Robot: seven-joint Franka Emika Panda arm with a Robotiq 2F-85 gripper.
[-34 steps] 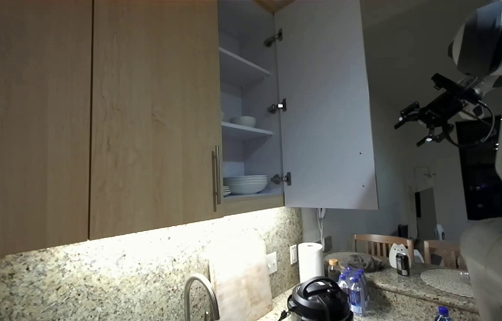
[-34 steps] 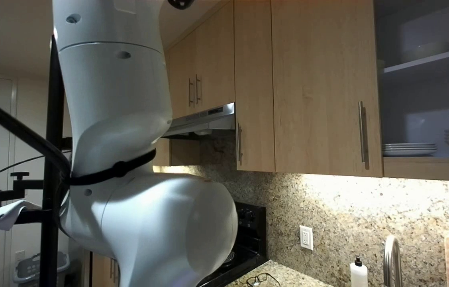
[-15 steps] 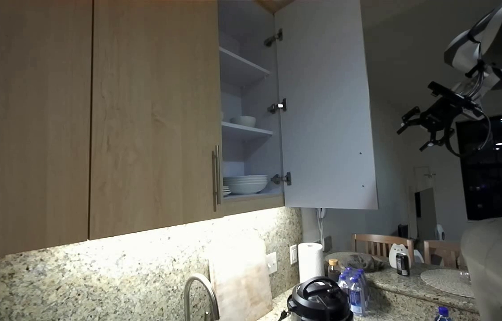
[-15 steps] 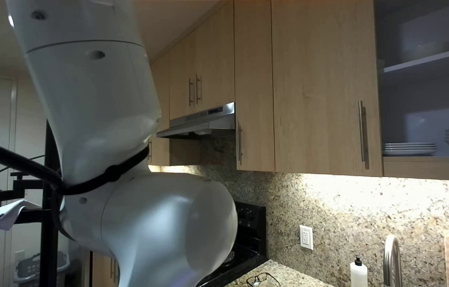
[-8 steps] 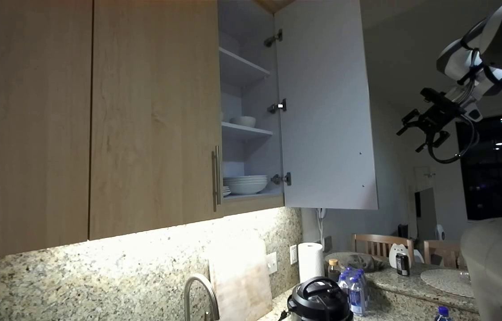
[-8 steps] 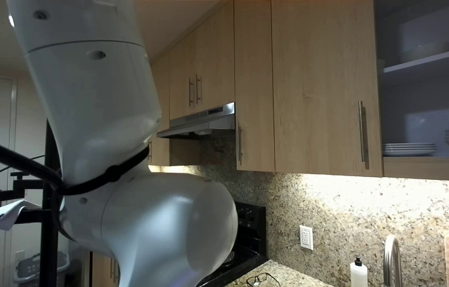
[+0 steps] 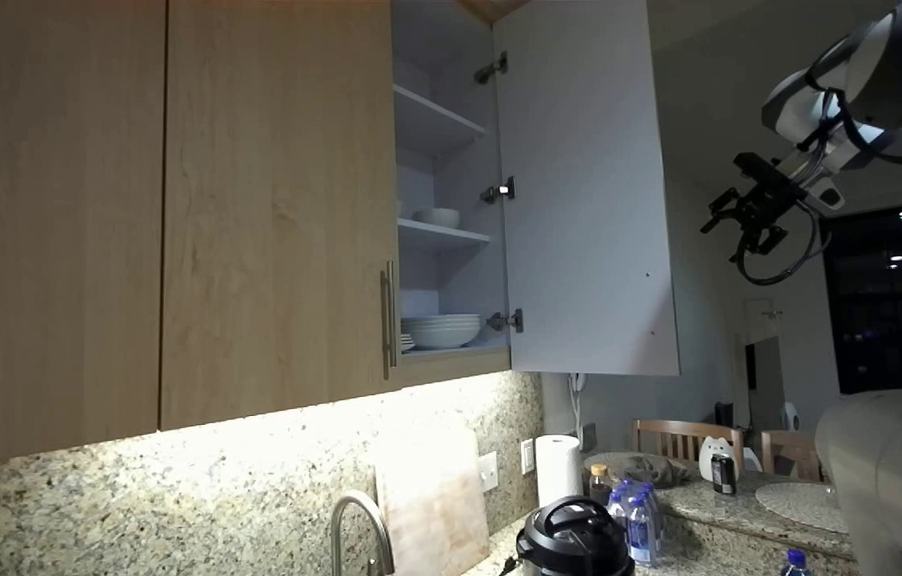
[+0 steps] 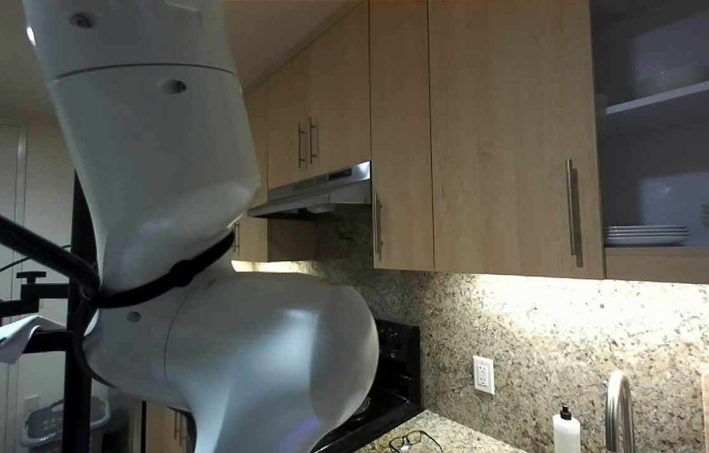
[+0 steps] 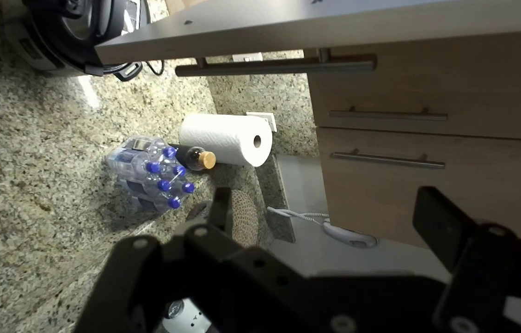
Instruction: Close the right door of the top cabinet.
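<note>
The right door stands swung wide, its pale inner face and metal hinges showing in an exterior view. Its edge and bar handle cross the upper part of the wrist view. Behind the doorway, the top cabinet shows shelves with white bowls and plates; its interior also appears at the right side of an exterior view. My gripper hangs in the air to the right of the door's free edge, apart from it. In the wrist view the gripper has its fingers spread, nothing between them.
A wood door with a vertical handle is beside the opening. Below are a black-lidded cooker, paper towels, bottled water and a faucet. A wall phone hangs past more cabinet doors.
The gripper has shifted left towards the door's free edge and turned, its cable loop now hanging below. The upper arm leaned back earlier, then slightly forward again. The door has not moved.
</note>
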